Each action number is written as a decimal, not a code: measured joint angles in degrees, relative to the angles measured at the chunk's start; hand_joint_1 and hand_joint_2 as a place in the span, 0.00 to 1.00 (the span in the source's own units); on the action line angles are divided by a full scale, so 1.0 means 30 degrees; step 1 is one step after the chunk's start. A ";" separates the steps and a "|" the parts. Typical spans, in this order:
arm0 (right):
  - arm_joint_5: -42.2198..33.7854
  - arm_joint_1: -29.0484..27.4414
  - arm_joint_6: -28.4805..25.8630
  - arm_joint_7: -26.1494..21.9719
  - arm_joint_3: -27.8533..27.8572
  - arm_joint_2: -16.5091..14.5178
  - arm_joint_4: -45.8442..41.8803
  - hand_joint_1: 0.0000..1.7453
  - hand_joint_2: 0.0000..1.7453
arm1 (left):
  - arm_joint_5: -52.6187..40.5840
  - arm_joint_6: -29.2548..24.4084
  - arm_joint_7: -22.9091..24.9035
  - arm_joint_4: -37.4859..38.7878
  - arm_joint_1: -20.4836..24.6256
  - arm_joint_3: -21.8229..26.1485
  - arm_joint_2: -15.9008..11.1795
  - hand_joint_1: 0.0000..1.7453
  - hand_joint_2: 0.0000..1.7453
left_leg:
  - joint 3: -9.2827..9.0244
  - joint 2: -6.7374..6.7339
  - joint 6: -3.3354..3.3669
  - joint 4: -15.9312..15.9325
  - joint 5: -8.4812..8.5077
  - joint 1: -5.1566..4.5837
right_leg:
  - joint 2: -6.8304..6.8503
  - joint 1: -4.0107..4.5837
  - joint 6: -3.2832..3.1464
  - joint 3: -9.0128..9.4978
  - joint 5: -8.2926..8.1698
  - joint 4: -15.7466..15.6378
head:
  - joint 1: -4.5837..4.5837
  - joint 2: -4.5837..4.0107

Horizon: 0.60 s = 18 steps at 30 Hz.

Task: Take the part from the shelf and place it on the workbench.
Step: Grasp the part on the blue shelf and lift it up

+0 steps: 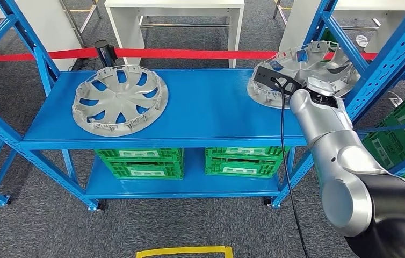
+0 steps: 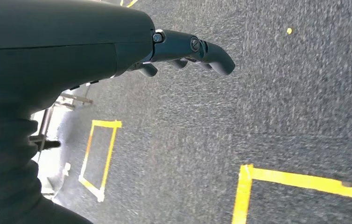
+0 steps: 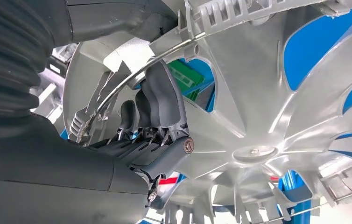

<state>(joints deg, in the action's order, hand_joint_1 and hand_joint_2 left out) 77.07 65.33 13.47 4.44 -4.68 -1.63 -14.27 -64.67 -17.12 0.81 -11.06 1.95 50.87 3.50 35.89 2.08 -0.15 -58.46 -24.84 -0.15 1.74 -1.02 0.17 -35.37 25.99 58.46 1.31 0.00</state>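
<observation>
the right hand (image 3: 151, 121) grips the rim of the tilted hubcap (image 1: 308, 67), fingers (image 3: 160, 93) curled through an opening. the left hand (image 2: 183, 51) holds nothing, fingers loosely bent over the floor.

No readable text

You'll find no legible words, numbers or brands here; the white labels on the green crates (image 1: 141, 162) are too small to read.

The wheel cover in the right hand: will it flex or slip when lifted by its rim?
The wheel cover looks like thin moulded plastic with open spokes, so probably light and somewhat flexible. The right hand hooks its ribbed rim, which should resist slipping. Held at one edge, it may sag or swing.
</observation>
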 joint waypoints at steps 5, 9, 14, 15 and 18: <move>-0.0042 -0.0014 0.0077 0.0038 0.0144 -0.0060 0.0000 1.00 1.00 | -0.0430 0.0120 0.0310 -0.0067 0.0021 -0.0004 -0.0004 0.00 1.00 | 0.0042 -0.0003 0.0081 -0.0100 -0.0070 -0.0082 | 0.0002 -0.0037 0.0060 0.0012 -0.0022 -0.0044 | 0.0002 0.0000; 0.0027 -0.0063 0.0228 -0.0004 0.0147 -0.0286 0.0000 1.00 1.00 | -0.0408 0.0091 0.0291 -0.0180 0.0039 -0.0004 -0.0035 0.00 1.00 | 0.0049 -0.0033 0.0205 -0.0130 -0.0020 -0.0078 | -0.0036 -0.0071 0.0213 0.0034 -0.0091 -0.0041 | 0.0000 0.0000; 0.0213 -0.0218 0.0312 -0.0291 0.0148 -0.0592 0.0005 1.00 1.00 | -0.0089 0.0091 0.0799 -0.0279 0.0109 0.0000 -0.0036 0.00 1.00 | 0.0060 -0.0231 0.0520 0.0108 0.0263 0.0100 | -0.0414 -0.0081 0.0350 -0.1189 0.2239 0.3263 | -0.0024 0.0000; 0.0239 -0.0260 0.0312 -0.0317 0.0147 -0.0630 0.0007 1.00 1.00 | -0.0058 0.0091 0.0865 -0.0284 0.0114 0.0002 -0.0033 0.00 1.00 | 0.0084 -0.0239 0.0528 0.0097 0.0271 0.0096 | -0.0430 -0.0079 0.0363 -0.1512 0.2694 0.4120 | -0.0022 0.0000; 0.0253 -0.0295 0.0312 -0.0330 0.0148 -0.0652 0.0007 1.00 1.00 | -0.0052 0.0091 0.0894 -0.0284 0.0115 0.0004 -0.0029 0.00 1.00 | 0.0099 -0.0243 0.0528 0.0087 0.0275 0.0093 | -0.0435 -0.0075 0.0368 -0.1708 0.2939 0.4641 | -0.0022 0.0000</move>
<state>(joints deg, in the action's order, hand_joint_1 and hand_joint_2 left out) 77.83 64.45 14.40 3.45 -4.24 -3.59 -14.25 -64.83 -16.85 3.50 -11.91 2.30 50.88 3.41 36.18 1.35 1.44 -58.20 -24.02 0.13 0.44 -1.24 1.27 -40.49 34.80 72.39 1.25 0.00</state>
